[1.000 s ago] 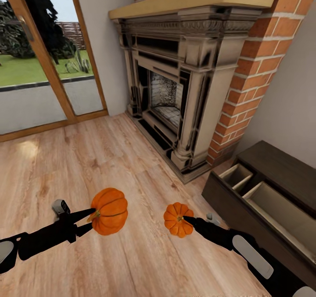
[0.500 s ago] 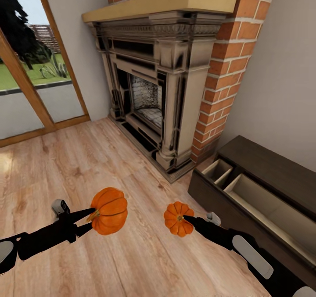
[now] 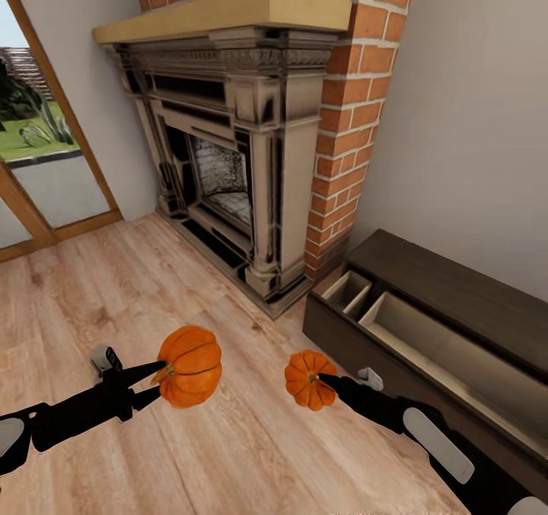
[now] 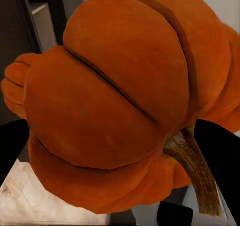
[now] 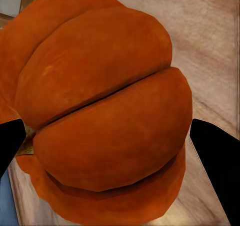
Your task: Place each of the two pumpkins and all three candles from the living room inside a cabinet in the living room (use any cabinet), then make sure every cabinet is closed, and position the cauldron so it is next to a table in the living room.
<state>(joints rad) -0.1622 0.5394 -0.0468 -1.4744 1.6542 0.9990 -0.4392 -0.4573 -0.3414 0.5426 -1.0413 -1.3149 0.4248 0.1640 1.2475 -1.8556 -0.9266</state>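
Pumpkins (image 3: 190, 366) (two) gripped, one per hand (image 3: 154, 380)

Two matte black arms, light grey trim

Left arm (image 3: 72, 414) is slim and black, tapering into two pointed black fingers (image 3: 144, 371), with a small grey block-shaped module (image 3: 106, 360) sitting near the wrist. Right arm (image 3: 426, 439) is black too, carrying a rounded light-grey oblong panel (image 3: 438, 444), a small grey piece (image 3: 370, 379) by the wrist, and a pointed black fingertip (image 3: 327, 380).

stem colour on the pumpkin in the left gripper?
Brownish-tan, streaked darker, on the orange pumpkin; the stem shows best in the left wrist view.
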